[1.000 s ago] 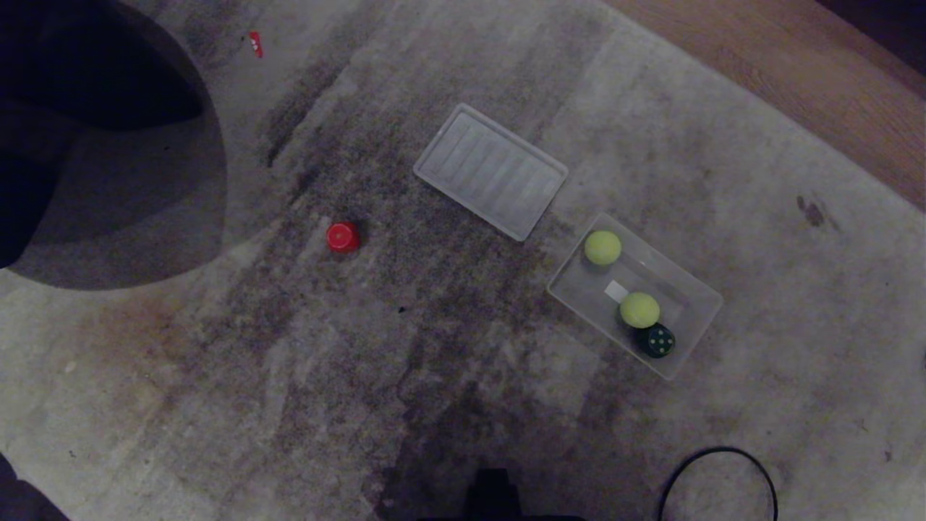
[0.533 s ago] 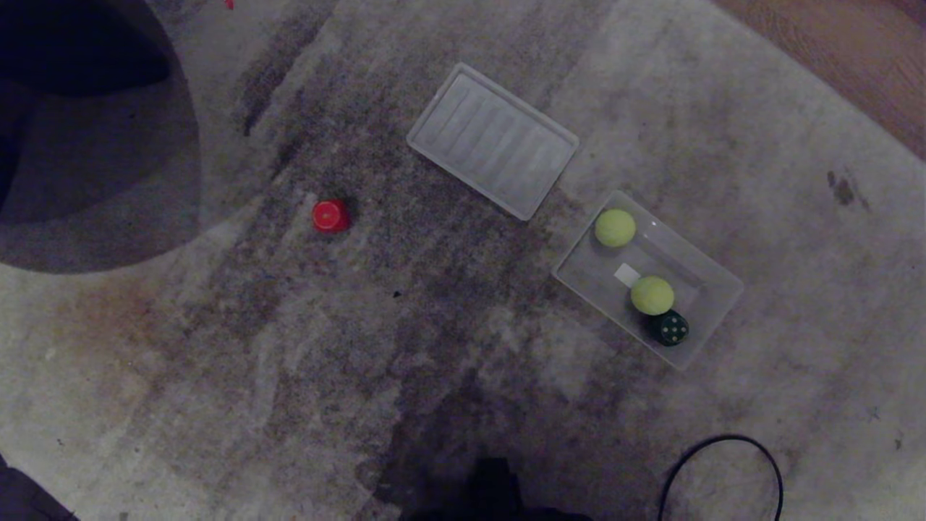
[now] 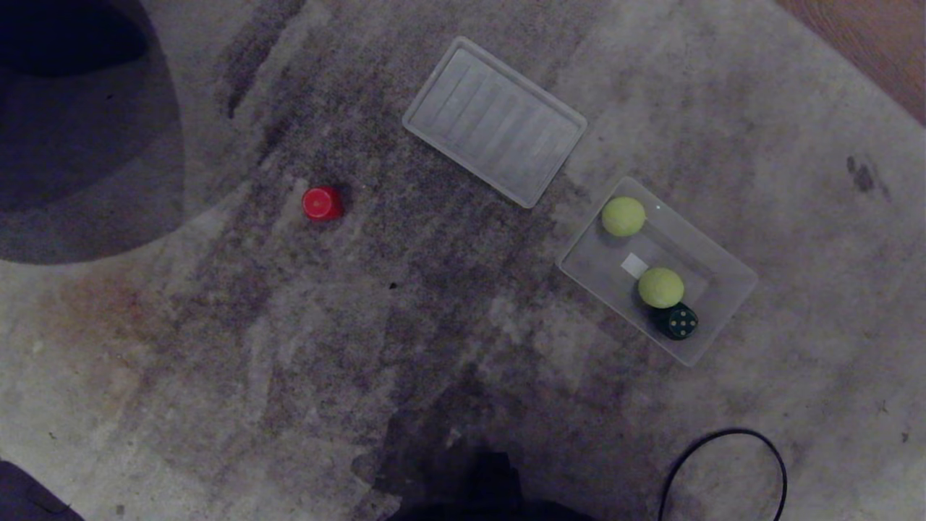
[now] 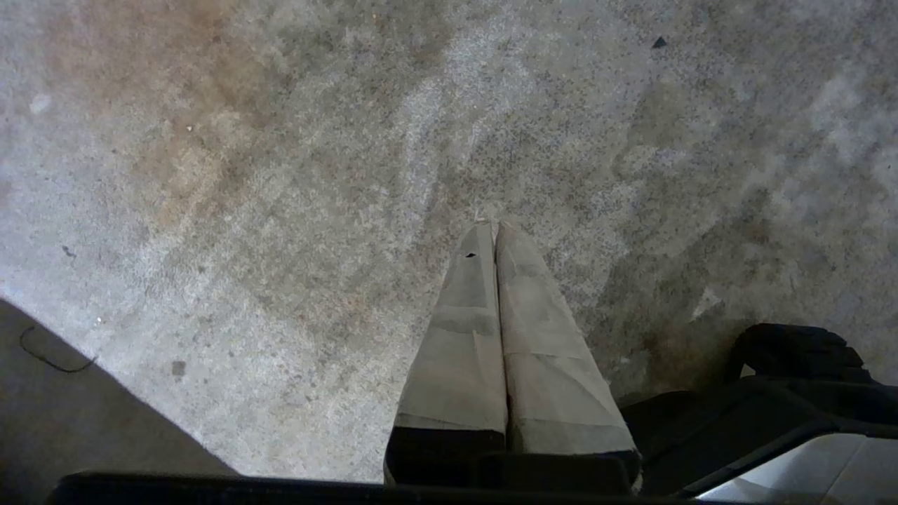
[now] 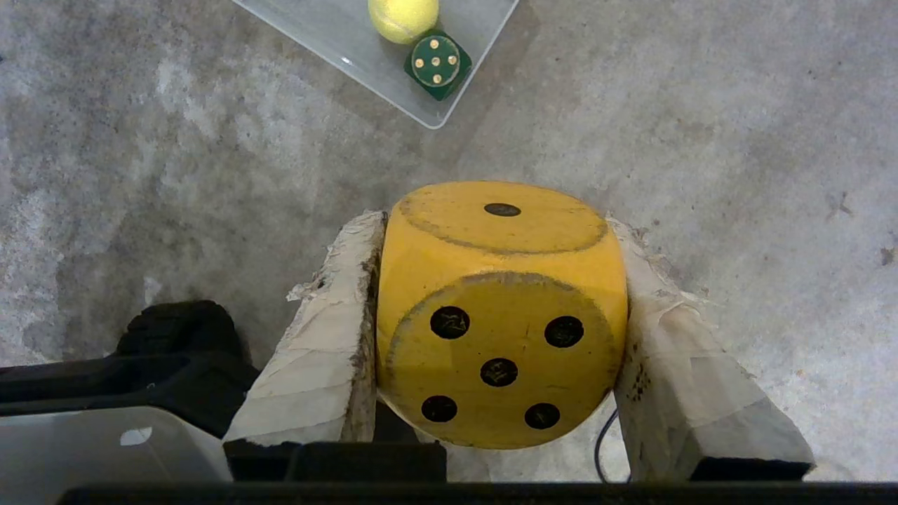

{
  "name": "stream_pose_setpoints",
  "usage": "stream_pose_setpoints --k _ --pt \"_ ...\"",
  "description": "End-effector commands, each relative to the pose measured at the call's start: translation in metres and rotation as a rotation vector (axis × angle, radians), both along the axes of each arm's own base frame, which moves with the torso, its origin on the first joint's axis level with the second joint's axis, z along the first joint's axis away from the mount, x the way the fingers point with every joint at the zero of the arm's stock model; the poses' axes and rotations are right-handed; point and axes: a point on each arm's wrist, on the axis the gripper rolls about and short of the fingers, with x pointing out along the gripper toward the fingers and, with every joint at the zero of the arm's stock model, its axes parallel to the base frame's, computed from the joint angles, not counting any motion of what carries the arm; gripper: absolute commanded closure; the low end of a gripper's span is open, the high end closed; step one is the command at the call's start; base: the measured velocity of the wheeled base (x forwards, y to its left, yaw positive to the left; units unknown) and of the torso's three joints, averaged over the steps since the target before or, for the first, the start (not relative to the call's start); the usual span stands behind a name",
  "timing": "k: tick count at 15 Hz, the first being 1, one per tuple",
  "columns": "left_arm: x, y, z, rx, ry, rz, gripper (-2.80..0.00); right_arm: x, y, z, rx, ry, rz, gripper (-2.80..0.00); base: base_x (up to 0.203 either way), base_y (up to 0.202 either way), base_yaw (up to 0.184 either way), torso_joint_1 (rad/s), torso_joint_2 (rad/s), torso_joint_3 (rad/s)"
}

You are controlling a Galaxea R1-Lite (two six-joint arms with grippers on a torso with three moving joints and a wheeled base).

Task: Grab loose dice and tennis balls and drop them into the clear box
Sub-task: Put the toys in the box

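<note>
The clear box (image 3: 723,304) (image 5: 365,63) lies on the carpet at the right and holds two tennis balls (image 3: 623,216) (image 3: 660,287) and a dark green die (image 3: 681,321) (image 5: 436,65). One of those balls (image 5: 403,15) shows in the right wrist view. A red die (image 3: 321,203) sits loose on the carpet at the left. My right gripper (image 5: 494,231) is shut on a yellow die (image 5: 501,315) with black dots, held above the carpet short of the box. My left gripper (image 4: 489,226) is shut and holds nothing, over bare carpet. Neither arm shows in the head view.
A flat ribbed clear lid (image 3: 494,121) lies on the carpet beyond the box. A black cable loop (image 3: 723,470) curls at the near right. A dark rounded shape (image 3: 65,108) fills the far left. Wooden floor (image 3: 875,43) borders the carpet at the far right.
The whole head view has shifted: the lid, red die and far edge have slid up the picture, the box up and rightward. The camera moved; nothing on the carpet has moved.
</note>
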Motion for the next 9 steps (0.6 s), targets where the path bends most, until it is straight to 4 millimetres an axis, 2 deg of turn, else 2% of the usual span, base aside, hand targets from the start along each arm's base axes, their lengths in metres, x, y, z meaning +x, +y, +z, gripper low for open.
stream_pose_setpoints --k 1,3,6,9 --pt "0.000 0.000 0.000 -0.003 0.001 0.001 0.00 0.000 0.000 0.000 0.001 -0.001 -0.001 0.00 0.000 0.000 0.000 0.000 0.00 0.000" --pt "0.000 0.000 0.000 -0.003 0.003 0.001 0.00 -0.002 0.000 0.007 0.003 -0.018 -0.004 0.00 0.000 0.000 0.000 0.000 0.00 0.000" --pt "0.000 0.000 0.000 -0.003 0.003 0.001 0.00 -0.004 0.000 0.045 0.009 0.012 -0.005 0.00 0.000 0.000 0.000 0.000 0.00 0.000" --pt "0.000 0.000 0.000 -0.003 0.002 0.001 0.00 0.024 0.000 0.078 0.049 0.192 -0.004 0.00 0.000 0.000 0.000 0.000 0.00 0.000"
